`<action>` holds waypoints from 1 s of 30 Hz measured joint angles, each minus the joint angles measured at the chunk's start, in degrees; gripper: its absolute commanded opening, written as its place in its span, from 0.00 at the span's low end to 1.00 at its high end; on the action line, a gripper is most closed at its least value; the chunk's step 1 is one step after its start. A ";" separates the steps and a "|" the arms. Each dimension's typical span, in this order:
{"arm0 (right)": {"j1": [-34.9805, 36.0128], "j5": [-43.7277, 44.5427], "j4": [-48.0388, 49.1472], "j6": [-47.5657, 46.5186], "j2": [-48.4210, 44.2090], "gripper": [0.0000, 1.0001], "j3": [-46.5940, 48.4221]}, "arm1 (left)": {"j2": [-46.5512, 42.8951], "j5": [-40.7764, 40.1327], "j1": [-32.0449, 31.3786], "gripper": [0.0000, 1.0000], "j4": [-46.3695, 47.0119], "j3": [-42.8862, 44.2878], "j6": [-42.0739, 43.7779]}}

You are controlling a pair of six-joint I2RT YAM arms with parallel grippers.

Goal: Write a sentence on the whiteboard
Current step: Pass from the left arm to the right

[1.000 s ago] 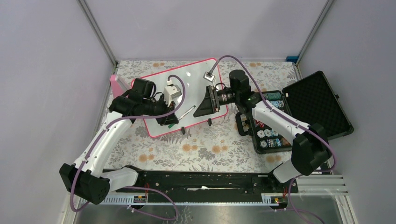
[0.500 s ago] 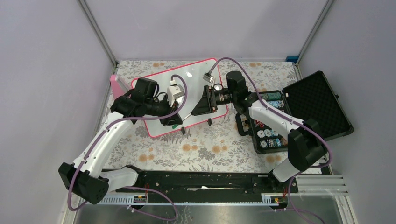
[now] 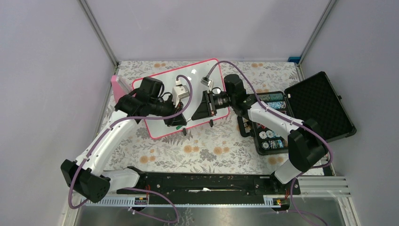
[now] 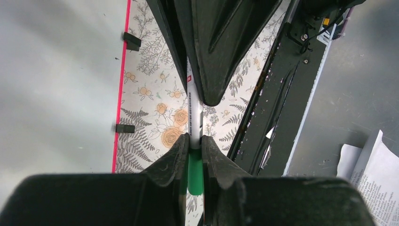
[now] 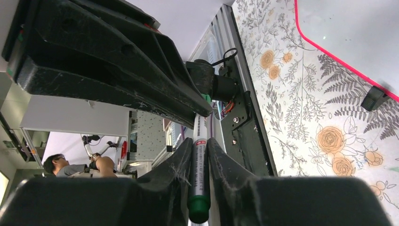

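The whiteboard lies flat on the flowered tablecloth, left of centre toward the back. Over its near edge the left gripper pinches a marker by one green end. Facing it tip to tip, the right gripper presses its 2 fingers on the white barrel. Farther right sits an open black case.

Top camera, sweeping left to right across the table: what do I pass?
Pink block → whiteboard → open black case. Left out: left gripper and right gripper, both shut on the marker, overlapping the board.
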 measured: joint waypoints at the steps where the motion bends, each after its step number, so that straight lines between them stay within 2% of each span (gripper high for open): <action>1: 0.17 0.13 -0.31 -0.28 0.04 0.11 0.00 | 0.13 -0.02 -0.07 0.00 0.11 0.13 -0.02; 3: 0.26 0.39 -1.20 -0.85 0.11 0.00 0.13 | 0.24 -0.09 -0.15 0.02 -0.22 0.17 -0.09; 7: 0.26 0.55 -2.49 -2.08 0.11 0.00 0.61 | 0.48 -0.11 -0.20 0.44 -0.26 0.20 -0.04; 8: 0.26 0.63 -2.82 -2.56 0.11 0.00 0.72 | 0.50 -0.11 -0.20 0.52 -0.24 0.22 -0.17; 10: 0.26 1.05 -3.45 -3.30 0.11 0.00 0.83 | 0.48 -0.24 -0.17 0.57 -0.26 0.26 -0.17; 15: -0.17 2.14 -4.48 -3.91 0.09 0.00 0.85 | 0.37 -0.50 0.70 0.59 0.09 0.26 -1.51; 20: -0.59 2.32 -0.92 0.35 0.09 0.00 0.70 | 0.04 -0.72 1.09 0.55 1.49 -0.61 -2.38; 22: -0.66 2.29 0.63 1.92 0.04 0.00 0.59 | 0.04 -0.87 1.09 0.51 1.77 -1.09 -2.54; 26: -0.76 2.03 3.63 4.52 -0.55 0.00 -0.22 | 0.04 -1.22 1.09 0.35 1.97 -1.31 -2.84; 30: -0.81 1.42 5.20 4.94 -1.33 0.00 -1.05 | 0.02 -0.52 1.40 0.36 1.92 -1.31 -2.62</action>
